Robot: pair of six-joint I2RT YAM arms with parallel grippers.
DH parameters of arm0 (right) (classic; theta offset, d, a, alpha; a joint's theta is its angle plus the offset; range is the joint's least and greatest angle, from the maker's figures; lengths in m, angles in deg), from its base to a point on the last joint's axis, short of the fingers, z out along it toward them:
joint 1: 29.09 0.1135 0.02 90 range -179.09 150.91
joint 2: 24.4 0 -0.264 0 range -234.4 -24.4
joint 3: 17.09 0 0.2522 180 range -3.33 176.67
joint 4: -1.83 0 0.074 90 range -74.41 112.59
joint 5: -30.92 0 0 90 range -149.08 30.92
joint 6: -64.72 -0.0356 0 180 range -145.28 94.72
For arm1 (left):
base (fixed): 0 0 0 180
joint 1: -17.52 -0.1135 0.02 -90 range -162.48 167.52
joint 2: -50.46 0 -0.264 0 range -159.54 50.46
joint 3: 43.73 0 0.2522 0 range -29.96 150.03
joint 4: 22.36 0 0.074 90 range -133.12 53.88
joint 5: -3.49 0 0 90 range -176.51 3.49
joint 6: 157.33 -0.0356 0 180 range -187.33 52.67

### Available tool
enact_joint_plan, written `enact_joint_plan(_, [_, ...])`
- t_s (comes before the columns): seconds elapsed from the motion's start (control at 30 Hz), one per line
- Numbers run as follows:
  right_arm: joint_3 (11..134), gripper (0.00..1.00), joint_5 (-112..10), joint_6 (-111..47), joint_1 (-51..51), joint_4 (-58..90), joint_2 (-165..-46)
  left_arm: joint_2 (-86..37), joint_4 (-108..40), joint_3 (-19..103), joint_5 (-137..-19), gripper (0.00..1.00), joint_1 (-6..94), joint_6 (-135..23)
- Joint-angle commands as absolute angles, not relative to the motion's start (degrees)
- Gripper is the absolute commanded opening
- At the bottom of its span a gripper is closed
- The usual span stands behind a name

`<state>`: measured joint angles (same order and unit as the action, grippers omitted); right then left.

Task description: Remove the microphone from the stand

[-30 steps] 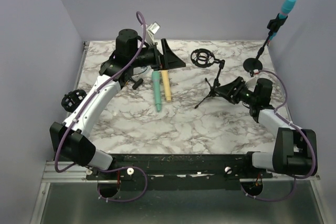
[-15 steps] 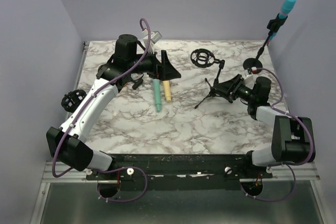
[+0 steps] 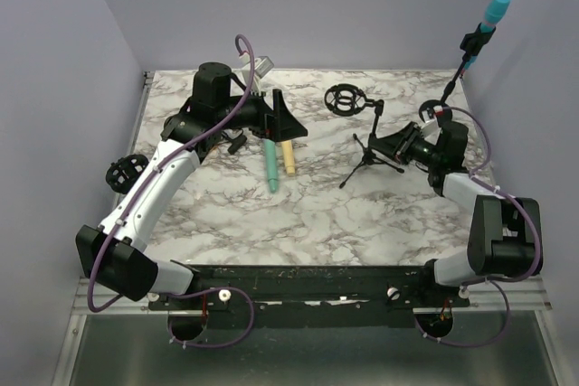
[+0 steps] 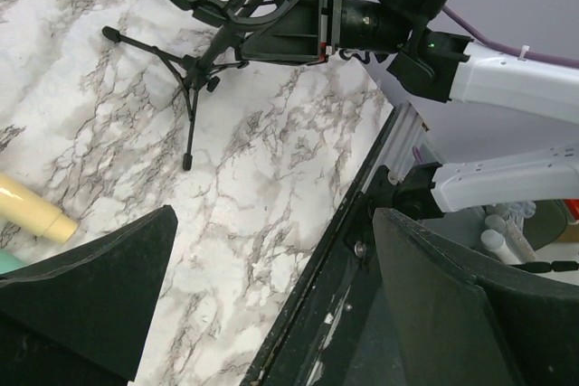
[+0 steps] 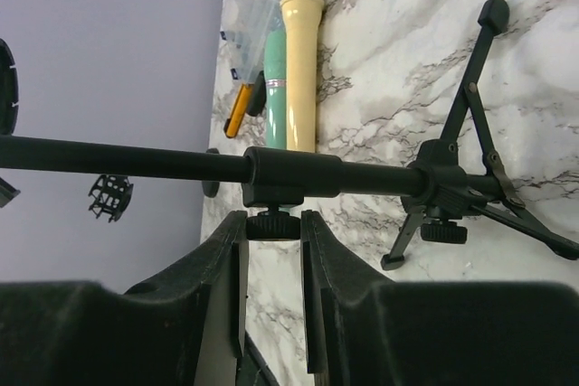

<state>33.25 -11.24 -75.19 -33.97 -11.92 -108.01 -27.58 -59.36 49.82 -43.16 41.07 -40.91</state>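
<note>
A teal microphone (image 3: 495,11) sits clipped in a tall black stand whose round base (image 3: 437,113) is at the back right corner. My right gripper (image 3: 391,145) is shut on the small knob (image 5: 273,223) under the pole of a low tripod stand (image 3: 366,153), which carries an empty shock mount (image 3: 346,99). My left gripper (image 3: 282,119) is open and empty, hovering over a green microphone (image 3: 270,160) and a cream microphone (image 3: 288,157) lying side by side on the table. In the left wrist view its fingers frame the table's near edge (image 4: 362,214).
A second shock mount (image 3: 125,172) lies at the table's left edge. A small orange item (image 5: 239,110) and clear plastic lie left of the two loose microphones. Purple walls close the back and sides. The black frame rail (image 3: 317,277) runs along the near edge.
My right gripper has moved slightly back along the tripod stand, and the stand has shifted slightly. My left gripper has shifted a little left and nearer, over the loose microphones.
</note>
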Motion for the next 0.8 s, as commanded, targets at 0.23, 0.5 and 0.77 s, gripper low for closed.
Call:
enact_joint_plan(0.23, [39.5, 0.01, -32.0, -55.3, -31.2, 13.1, -105.5, -26.2, -57.0, 48.2, -42.6, 0.94, 40.2, -39.9])
enact_joint_plan(0.5, [42.1, 0.01, -63.1, -48.9, -18.3, 23.4, -103.2, -26.1, -56.7, 47.9, -42.8, 0.94, 40.1, -39.8])
enact_joint_plan(0.77, [44.3, 0.01, -77.2, -44.1, -10.8, 25.0, -103.9, -26.4, -56.4, 47.6, -42.8, 0.93, 40.1, -39.6])
